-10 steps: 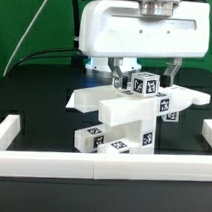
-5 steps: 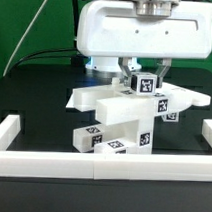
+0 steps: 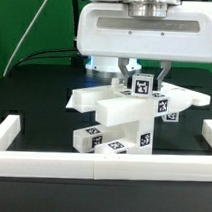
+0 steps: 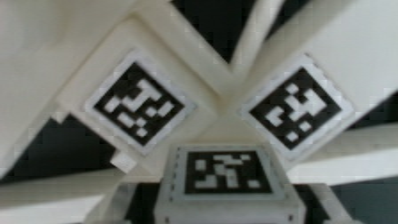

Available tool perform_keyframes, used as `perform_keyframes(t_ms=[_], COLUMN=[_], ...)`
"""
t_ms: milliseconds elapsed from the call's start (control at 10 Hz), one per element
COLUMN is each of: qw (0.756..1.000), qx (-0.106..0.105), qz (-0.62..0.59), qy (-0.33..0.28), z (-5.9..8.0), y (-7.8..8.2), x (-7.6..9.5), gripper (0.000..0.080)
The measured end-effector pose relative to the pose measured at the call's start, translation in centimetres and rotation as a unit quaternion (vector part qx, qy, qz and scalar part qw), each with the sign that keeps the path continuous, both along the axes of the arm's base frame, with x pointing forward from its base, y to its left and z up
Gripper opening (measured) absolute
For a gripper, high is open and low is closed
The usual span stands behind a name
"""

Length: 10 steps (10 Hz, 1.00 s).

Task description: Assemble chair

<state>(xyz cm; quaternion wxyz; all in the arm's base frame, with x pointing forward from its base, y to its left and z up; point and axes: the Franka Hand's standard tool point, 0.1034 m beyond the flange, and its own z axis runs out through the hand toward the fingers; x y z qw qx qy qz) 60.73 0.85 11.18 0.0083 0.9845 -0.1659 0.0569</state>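
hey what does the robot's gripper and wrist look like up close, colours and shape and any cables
In the exterior view the hand is a wide, boxy white housing with rounded corners, capped by a grey metallic cylindrical flange. Two slim dark fingers hang beneath it, forming the gripper. A thin black cable trails behind against the green backdrop. No markings are legible on the housing.

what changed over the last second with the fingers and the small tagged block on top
The small tagged block on top turned: a second ago it showed two tagged faces, now mostly one, facing the camera. The fingers flank it throughout; they now grip it. The rest of the chair assembly shifted slightly left; the border rail stayed where it was.
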Motion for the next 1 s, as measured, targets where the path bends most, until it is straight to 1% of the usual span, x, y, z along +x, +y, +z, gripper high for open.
perform_keyframes(t_ms=[200, 300, 500, 600, 700, 900, 1000], qw=[0.992, 0.987, 0.956, 0.943, 0.940, 0.946, 0.946], qx=[0.020, 0.026, 0.050, 0.062, 0.067, 0.065, 0.065], qz=[-0.124, -0.161, -0.288, -0.326, -0.334, -0.317, -0.317], qy=[-0.004, -0.005, -0.007, -0.009, -0.012, -0.012, -0.012], z=[-0.04, -0.06, -0.08, -0.08, -0.07, -0.08, -0.08], y=[-0.03, -0.02, -0.02, -0.05, -0.05, -0.02, -0.01], x=[-0.02, -0.02, 0.03, 0.10, 0.18, 0.17, 0.17], gripper=[0.0268, 0.0268, 0.0268, 0.0268, 0.0268, 0.0269, 0.0483])
